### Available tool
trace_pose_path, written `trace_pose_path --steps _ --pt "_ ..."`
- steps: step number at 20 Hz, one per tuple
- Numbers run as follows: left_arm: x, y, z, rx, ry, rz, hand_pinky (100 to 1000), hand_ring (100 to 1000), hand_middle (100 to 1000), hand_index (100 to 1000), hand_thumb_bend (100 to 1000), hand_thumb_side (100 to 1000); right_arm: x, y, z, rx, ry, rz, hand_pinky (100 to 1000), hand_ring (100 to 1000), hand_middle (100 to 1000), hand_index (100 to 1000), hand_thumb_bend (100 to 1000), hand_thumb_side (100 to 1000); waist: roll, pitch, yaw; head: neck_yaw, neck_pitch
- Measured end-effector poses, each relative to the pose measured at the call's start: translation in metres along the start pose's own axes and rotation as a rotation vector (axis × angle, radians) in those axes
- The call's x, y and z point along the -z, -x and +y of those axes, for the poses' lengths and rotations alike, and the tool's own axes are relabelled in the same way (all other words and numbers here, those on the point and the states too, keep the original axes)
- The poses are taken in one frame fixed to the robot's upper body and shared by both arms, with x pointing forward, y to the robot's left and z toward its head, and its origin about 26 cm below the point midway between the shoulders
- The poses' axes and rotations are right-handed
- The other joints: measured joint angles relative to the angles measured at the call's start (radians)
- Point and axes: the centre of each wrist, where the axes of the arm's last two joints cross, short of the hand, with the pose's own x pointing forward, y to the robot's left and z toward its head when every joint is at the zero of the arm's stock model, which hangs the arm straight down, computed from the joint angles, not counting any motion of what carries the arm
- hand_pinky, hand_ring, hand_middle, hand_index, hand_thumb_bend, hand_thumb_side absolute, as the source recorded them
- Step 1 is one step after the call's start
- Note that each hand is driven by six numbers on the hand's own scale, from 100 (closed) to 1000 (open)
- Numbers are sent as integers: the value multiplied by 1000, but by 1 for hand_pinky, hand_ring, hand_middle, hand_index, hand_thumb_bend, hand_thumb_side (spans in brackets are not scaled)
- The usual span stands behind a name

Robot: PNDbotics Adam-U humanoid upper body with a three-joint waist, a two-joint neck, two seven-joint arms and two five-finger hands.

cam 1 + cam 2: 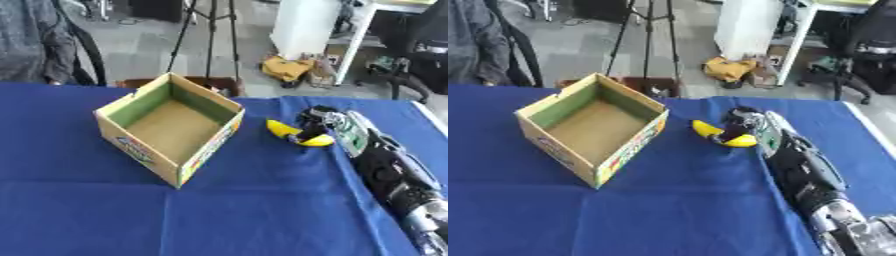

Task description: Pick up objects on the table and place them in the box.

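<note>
A yellow banana point(290, 131) lies on the blue tablecloth to the right of an open cardboard box point(171, 127). My right hand point(322, 122) reaches in from the lower right, and its black fingers curl round the banana's middle. The box stands open side up with nothing visible inside; its inner walls are green. My left hand shows in no view.
The blue cloth point(105, 210) covers the whole table. Beyond the far edge stand a tripod point(210, 35), a seated person at the upper left, a white cabinet point(306, 22) and a black office chair point(420, 55) at the right.
</note>
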Motion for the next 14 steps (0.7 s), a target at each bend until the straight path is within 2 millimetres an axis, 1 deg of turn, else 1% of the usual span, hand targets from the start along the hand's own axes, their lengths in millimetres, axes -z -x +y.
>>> trace_pose_path --steps 4,10,12,13,14 --pt "0 0 0 0 -1 0 605 625 682 698 561 1000 0 1 1 2 2 5 675 701 690 820 334 421 1 0 0 0 0" --pt "0 0 1 0 -2 -1 606 625 682 698 561 1000 1 2 3 1 10 6 649 670 665 793 300 426 2 0 -1 0 0" --pt "0 0 1 0 -2 -1 606 625 683 699 560 1000 1 2 3 2 11 9 634 653 649 781 284 425 3 0 -1 0 0" --pt "0 0 1 0 -2 -1 606 625 682 698 560 1000 1 2 3 1 12 10 611 643 639 770 268 427 4 0 -1 0 0" --pt "0 0 1 0 -2 -1 606 625 682 698 560 1000 1 2 3 1 13 12 611 643 639 770 268 427 4 0 -1 0 0"
